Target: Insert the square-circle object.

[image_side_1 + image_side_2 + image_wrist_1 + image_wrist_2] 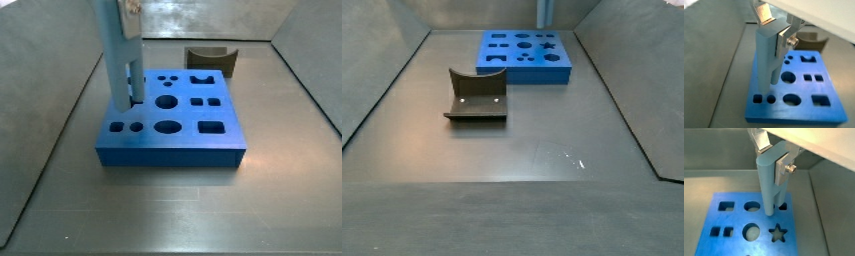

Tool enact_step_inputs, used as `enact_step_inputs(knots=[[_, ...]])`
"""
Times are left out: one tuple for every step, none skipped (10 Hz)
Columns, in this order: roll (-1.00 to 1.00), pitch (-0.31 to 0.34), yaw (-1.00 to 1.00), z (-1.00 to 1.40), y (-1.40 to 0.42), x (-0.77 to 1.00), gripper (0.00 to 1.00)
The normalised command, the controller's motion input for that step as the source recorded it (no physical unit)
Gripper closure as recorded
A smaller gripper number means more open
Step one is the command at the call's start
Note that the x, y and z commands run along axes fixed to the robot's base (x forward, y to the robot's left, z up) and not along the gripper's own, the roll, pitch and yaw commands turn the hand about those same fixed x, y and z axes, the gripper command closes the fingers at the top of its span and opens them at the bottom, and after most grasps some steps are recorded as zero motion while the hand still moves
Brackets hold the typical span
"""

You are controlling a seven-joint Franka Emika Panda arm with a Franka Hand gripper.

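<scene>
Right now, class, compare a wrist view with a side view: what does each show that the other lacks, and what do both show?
Only the wrist view shows the gripper shut on the square-circle object, its lower end at a hole in the blue block.

Only the side view shows the wide floor.

Both show the peg and the blue block's shaped holes.

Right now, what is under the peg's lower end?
The pincer holds the peg upright over the blue block. The peg's tip covers whichever hole lies beneath it.
</scene>
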Motion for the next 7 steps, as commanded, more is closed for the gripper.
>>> enact_step_inputs(knots=[[-0.05, 0.0, -0.99, -0.43, -0.04, 0.0, 1.0], [-0.06, -0.001, -1.0, -0.4, -0.03, 0.0, 1.0], [-0.05, 0.0, -1.0, -0.26, -0.05, 0.0, 1.0], [0.0, 0.0, -0.98, 0.0, -0.17, 0.02, 1.0], [0.0, 0.0, -0.95, 0.0, -0.22, 0.02, 1.0], [0.0, 0.0, -0.93, 0.0, -0.24, 0.03, 1.0], [-0.08, 0.0, -0.85, -0.21, -0.19, 0.0, 1.0]])
